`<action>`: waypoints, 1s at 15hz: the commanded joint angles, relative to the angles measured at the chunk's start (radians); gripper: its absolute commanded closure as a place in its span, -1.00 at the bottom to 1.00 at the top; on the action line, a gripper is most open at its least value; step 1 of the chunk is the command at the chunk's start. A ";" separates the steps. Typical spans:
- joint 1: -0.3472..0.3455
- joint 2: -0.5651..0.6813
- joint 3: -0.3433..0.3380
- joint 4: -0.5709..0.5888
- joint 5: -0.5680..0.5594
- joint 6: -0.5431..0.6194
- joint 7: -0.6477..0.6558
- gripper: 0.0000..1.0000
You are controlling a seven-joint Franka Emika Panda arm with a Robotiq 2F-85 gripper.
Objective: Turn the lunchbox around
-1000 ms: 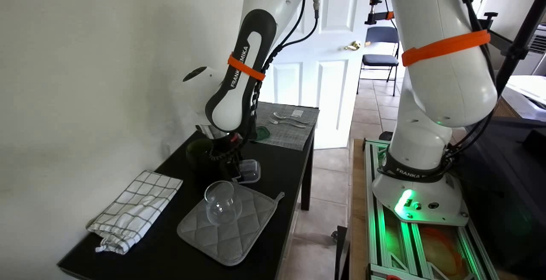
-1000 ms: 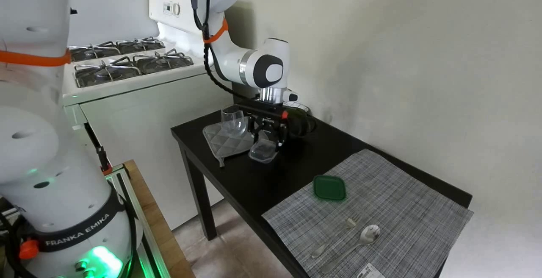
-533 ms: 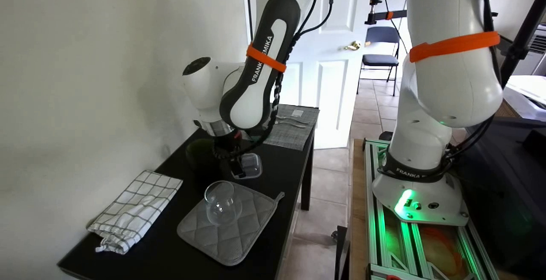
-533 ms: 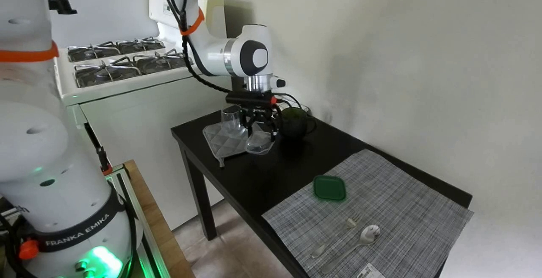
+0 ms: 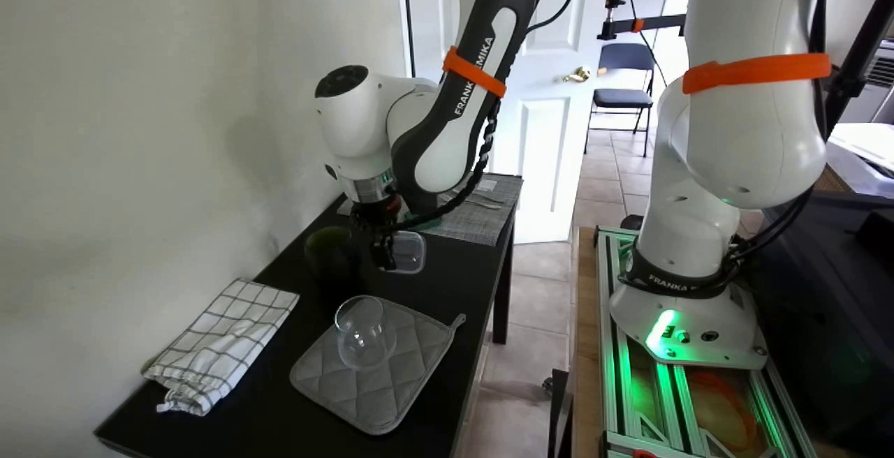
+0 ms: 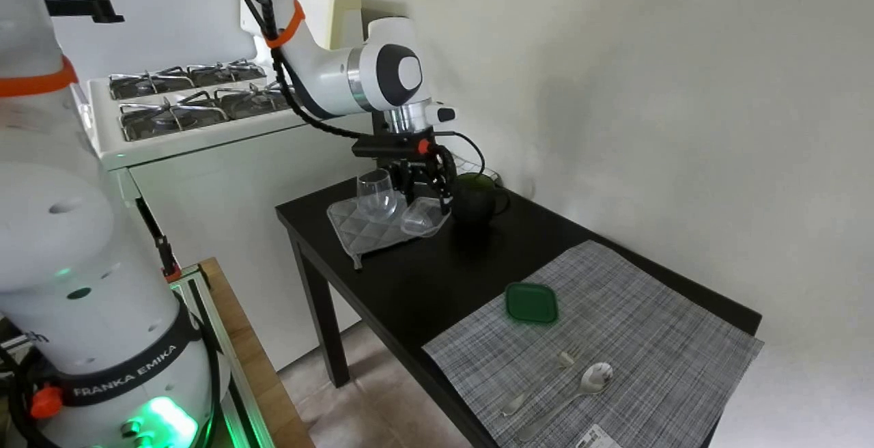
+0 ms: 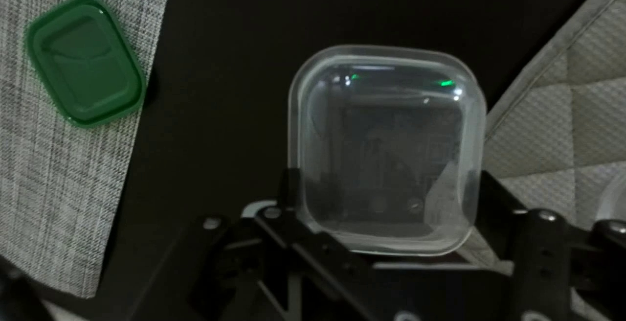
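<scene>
While the arm point(image 5: 454, 116) slants down in an exterior view, a strap point(image 5: 475, 72) interrupting its FRANK…EMIKA lettering, the lunchbox point(image 5: 412, 252) hangs between the tabletop's point(image 5: 454, 269) long edges. In an exterior view, the base point(image 6: 130, 380) reads FRANKA EMIKA. In the wrist view, the gripper point(image 7: 387, 181) clasps the lunchbox.

In the wrist view, from the lunchbox point(image 7: 379, 164), we see the lid point(image 7: 85, 64), on the placemat point(image 7: 58, 184), toward ten o'clock, the pot holder point(image 7: 543, 120) toward three.
</scene>
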 commanded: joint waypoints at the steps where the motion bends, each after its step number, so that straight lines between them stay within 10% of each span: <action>1: 0.002 -0.067 -0.032 -0.060 -0.148 0.068 0.136 -0.19; 15: -0.021 0.024 -0.112 -0.005 -0.493 0.274 0.370 -0.19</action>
